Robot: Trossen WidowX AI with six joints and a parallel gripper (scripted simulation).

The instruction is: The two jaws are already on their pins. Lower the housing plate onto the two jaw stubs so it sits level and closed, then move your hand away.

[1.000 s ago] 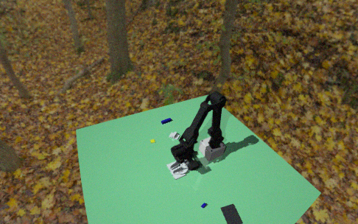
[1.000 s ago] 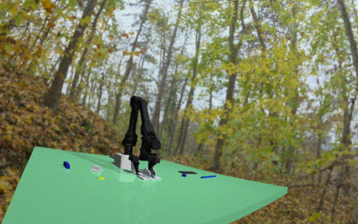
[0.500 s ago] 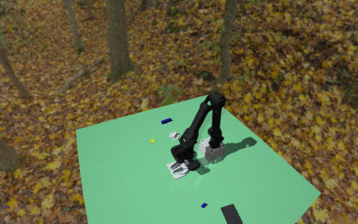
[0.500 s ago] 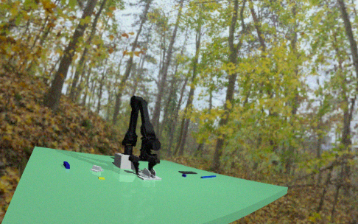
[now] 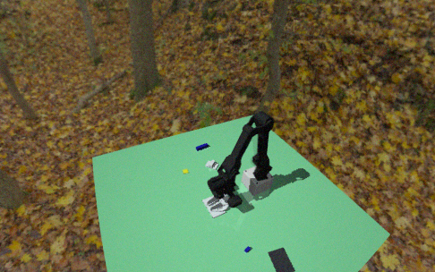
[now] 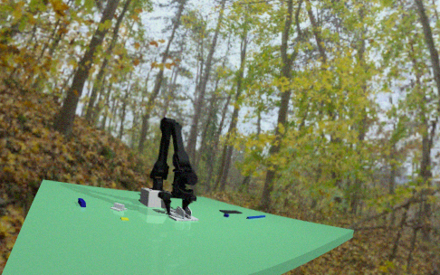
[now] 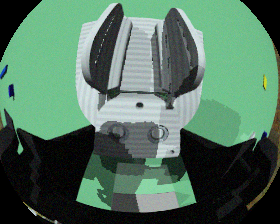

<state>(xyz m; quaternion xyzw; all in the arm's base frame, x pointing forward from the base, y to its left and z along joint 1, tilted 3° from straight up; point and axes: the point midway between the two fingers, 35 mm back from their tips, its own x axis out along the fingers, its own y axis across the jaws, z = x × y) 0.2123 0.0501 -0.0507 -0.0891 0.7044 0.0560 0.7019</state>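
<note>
Two fingers (image 5: 226, 199) (image 6: 177, 209) grip the housing plate (image 7: 141, 111) behind the upright jaws, over the bench (image 5: 146, 215) (image 6: 111, 244) (image 7: 41, 90). Best: align both stubs, lower level, open evenly, lift straight.

green tabletop (image 5: 155, 224) (image 6: 111, 244) (image 7: 46, 50) outdoors, brown leaf litter, bare trunks, yellow-green foliage, pale sky, probably overcast

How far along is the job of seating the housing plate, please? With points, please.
Both jaws (image 7: 103, 52) (image 7: 183, 52) already stand side by side on the pale base. The housing plate (image 7: 141, 112), with its two round holes, is between the gripper's fingers, over the jaws' near ends. Left: seating it level, if it isn't yet, then releasing and withdrawing.
</note>
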